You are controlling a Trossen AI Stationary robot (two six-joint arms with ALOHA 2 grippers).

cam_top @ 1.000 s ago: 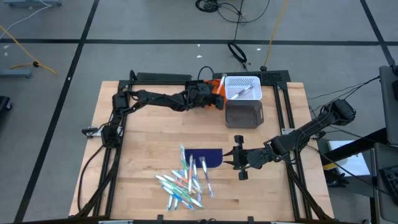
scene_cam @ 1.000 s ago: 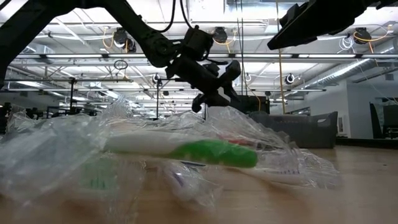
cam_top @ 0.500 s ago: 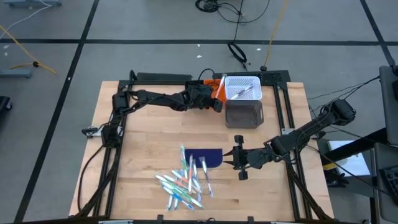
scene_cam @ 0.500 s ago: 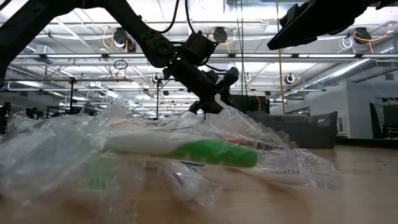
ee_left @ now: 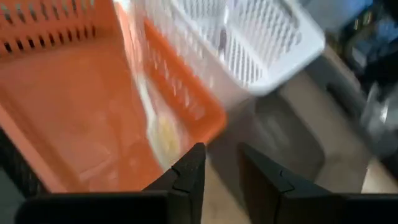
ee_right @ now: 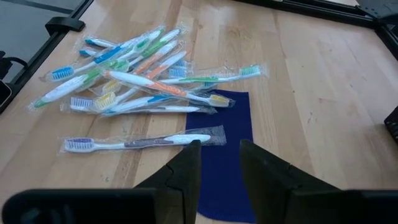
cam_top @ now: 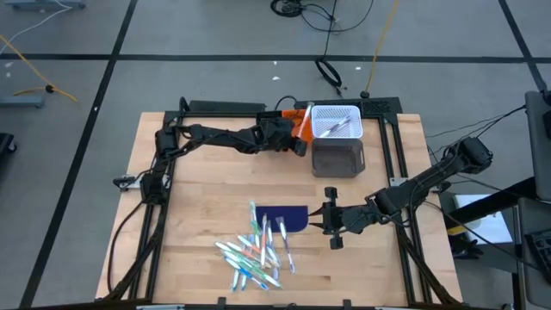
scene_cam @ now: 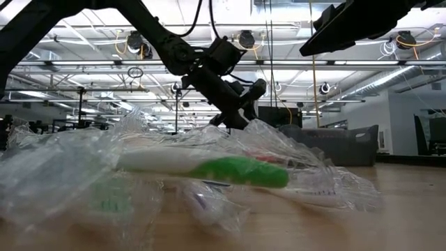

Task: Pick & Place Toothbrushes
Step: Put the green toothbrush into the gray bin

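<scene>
Wooden table (cam_top: 207,198), two arms on it, bins at the far edge, brush pile at the near edge.

Left side first: left gripper (cam_top: 297,142) sits at the far edge over the orange bin (ee_left: 74,118). Left wrist view shows a pale wrapped brush (ee_left: 152,118) standing along the bin's inner wall, just ahead of the fingertips. Jaws narrowly apart, nothing between them that I can see. Reads as the drop step finishing; next is pull back clear of the rim and return for another.

Centre: toothbrushes (cam_top: 256,251) heaped near the front, all in clear wrappers, some overlapping the dark blue mat (cam_top: 286,217). One lies apart from the heap (ee_right: 143,142), easiest pick.

Right: white slotted bin (cam_top: 336,121) already holds a brush; grey bin (cam_top: 337,158) in front of it. Right gripper (cam_top: 325,218) waits just beside the mat, jaws slightly apart, empty.

Obstacles: tangled crinkly wrappers risk a double pick; both arms share the pile area.
</scene>
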